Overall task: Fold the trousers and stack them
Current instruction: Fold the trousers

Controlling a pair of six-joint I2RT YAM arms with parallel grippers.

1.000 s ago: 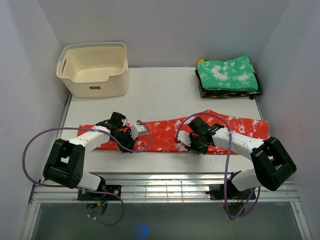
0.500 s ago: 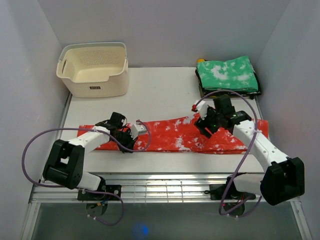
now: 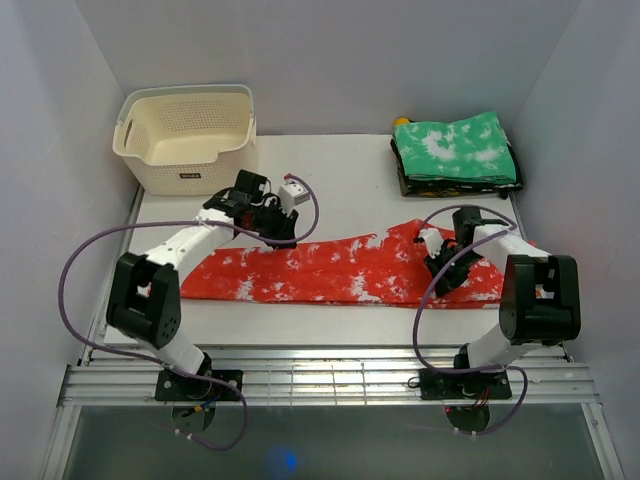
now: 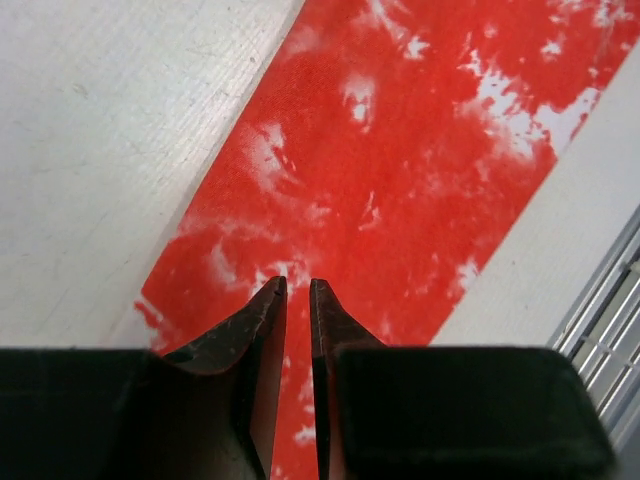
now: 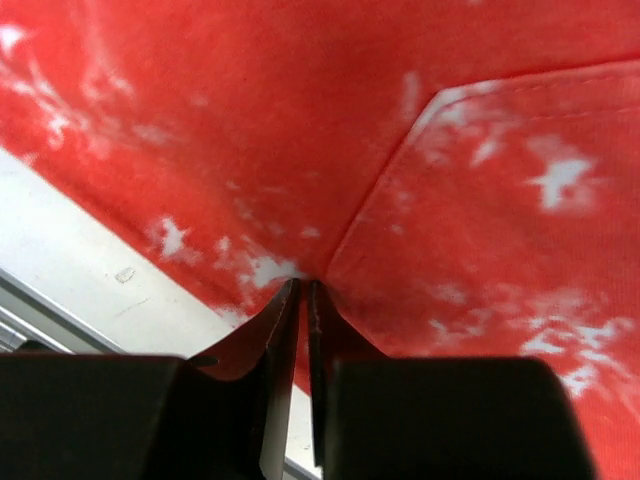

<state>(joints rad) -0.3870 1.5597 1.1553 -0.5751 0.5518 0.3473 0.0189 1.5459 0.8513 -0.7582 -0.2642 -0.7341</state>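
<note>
on the near table (image 3: 340, 190) the red trousers (image 3: 330, 275) are spread from 9 to 3 o'clock, the left gripper above their 10 o'clock is part open and the right gripper (image 5: 301, 284) at their 3 o'clock is closed to a slit, whether cloth is held cannot be told, so edges should be matched squarely.

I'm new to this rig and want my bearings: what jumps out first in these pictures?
The red trousers, splashed with white, lie stretched across the near half of the table. A stack of folded clothes, green on top, sits in the far right corner. A cream basket stands in the far left corner.
</note>
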